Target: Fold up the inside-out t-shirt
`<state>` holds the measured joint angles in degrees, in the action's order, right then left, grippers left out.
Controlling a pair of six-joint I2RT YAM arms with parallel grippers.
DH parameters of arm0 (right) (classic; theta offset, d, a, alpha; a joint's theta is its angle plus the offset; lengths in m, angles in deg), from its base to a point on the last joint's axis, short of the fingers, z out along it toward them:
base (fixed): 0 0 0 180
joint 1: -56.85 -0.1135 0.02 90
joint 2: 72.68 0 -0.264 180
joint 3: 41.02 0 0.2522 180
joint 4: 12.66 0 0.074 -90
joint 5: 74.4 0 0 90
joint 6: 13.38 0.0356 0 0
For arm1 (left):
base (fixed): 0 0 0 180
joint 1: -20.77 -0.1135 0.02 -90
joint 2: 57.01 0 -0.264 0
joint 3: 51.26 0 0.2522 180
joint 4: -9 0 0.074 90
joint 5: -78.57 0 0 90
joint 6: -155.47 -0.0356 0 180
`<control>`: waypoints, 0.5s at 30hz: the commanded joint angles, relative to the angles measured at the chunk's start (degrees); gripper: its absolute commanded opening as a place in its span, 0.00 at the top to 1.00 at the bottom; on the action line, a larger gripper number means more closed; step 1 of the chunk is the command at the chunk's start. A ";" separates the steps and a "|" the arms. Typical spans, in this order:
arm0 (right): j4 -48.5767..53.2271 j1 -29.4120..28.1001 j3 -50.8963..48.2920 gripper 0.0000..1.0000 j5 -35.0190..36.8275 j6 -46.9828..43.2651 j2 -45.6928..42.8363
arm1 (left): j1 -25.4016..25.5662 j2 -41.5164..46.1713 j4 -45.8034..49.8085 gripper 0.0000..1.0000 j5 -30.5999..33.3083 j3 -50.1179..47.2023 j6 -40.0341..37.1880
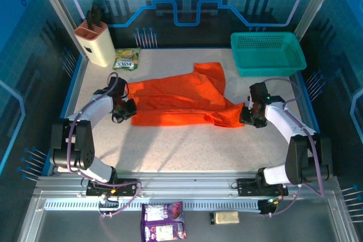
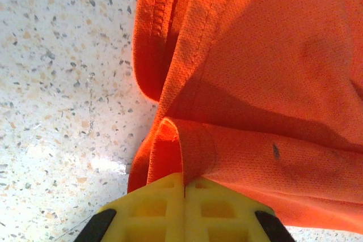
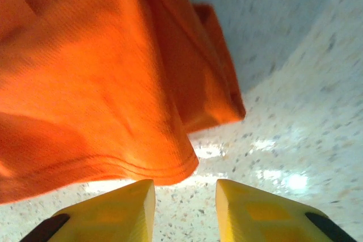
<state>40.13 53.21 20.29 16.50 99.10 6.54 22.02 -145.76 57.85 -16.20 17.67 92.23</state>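
Pinching a fold at the shirt's left edge, the left claw [image 2: 184, 181] is clamped tight on the t-shirt [image 1: 181, 101], which lies spread and wrinkled across the middle of the table [image 1: 187, 145]. Over on the other side, the right claw [image 3: 185, 188] stands with its fingers apart and nothing between them, the hem lying just ahead of the tips.

That's the worry: only one end is held. If the left arm pulls or lifts now, the shirt will likely drag lopsided and bunch at the loose right sleeve. The right fingers are low to the table too, so closing from there could catch a single layer, or just bare tabletop. And the left pinch looks narrow, a thin fold that a sharp tug could slip free. The teal basket [image 1: 267, 53] sits near the shirt's far corner, apart from it.
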 commanded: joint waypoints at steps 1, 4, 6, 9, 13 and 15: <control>-8.71 5.47 -6.27 0.66 -12.27 1.96 -2.87 | -0.64 -1.18 0.91 1.00 -0.01 1.77 -1.58; -14.51 10.89 -10.43 0.64 -21.63 2.56 -4.26 | -0.73 -1.68 1.02 1.00 0.08 2.03 -1.80; -17.03 13.37 -11.93 0.62 -26.75 2.88 -3.91 | -0.77 -1.96 0.97 1.00 0.04 2.06 -1.85; -21.18 15.36 -14.29 0.61 -32.61 4.04 -3.10 | -0.82 -2.08 1.18 1.00 0.40 2.28 -1.76; -25.43 17.17 -17.25 0.58 -35.20 5.51 -2.83 | -0.82 -1.91 1.36 1.00 0.56 2.30 -1.80; -25.84 17.99 -17.86 0.55 -34.31 5.30 -2.09 | -0.90 -2.05 1.46 1.00 0.55 2.43 -1.80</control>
<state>18.38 69.77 3.57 -13.90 103.36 3.74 21.91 -147.34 58.09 -16.16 18.33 91.86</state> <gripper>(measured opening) 0.436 0.055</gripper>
